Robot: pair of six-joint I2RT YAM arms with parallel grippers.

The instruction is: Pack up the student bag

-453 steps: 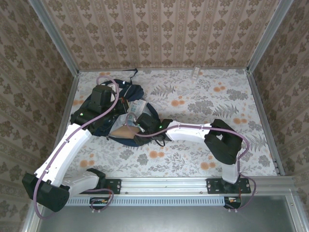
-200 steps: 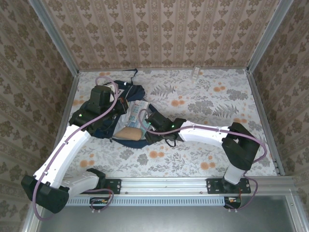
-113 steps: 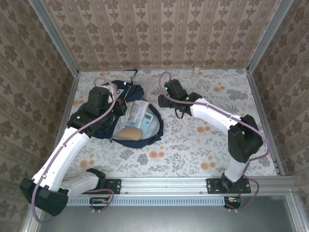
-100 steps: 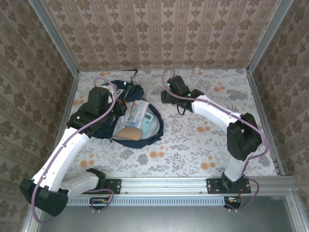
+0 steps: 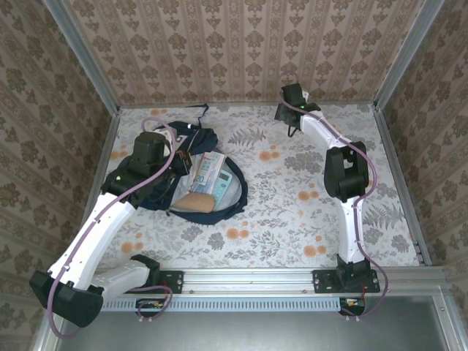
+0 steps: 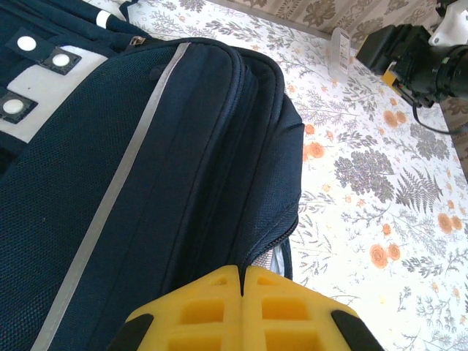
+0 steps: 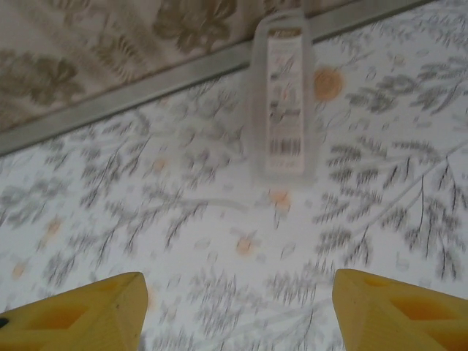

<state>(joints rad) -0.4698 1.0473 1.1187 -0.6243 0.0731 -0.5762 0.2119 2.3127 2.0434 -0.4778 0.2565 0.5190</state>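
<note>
Student bag (image 5: pixel 191 172) lies open on the surface (image 5: pixel 292 219) close to the back wall (image 5: pixel 241 51), toward that wall's left end, its grey-lined mouth showing a printed paper pack (image 5: pixel 209 168) and a tan item (image 5: pixel 194 202). The left hand (image 6: pixel 241 281) has its fingers together, apparently pinching the navy rim by the zip — that pinch props the mouth open. The right hand (image 7: pixel 238 292) hovers with fingers apart and nothing between them, looking down at a clear plastic case (image 7: pixel 281 102) that lies right against the foot of the back wall, past its middle.

The step looks like fetching that case. To do it well, move toward the wall until the case sits between the fingers, then lower and close across its narrow width, not its length. The plastic looks slick and flat, so fingertips should reach the surface before closing — and mind the metal strip along the back wall.
</note>
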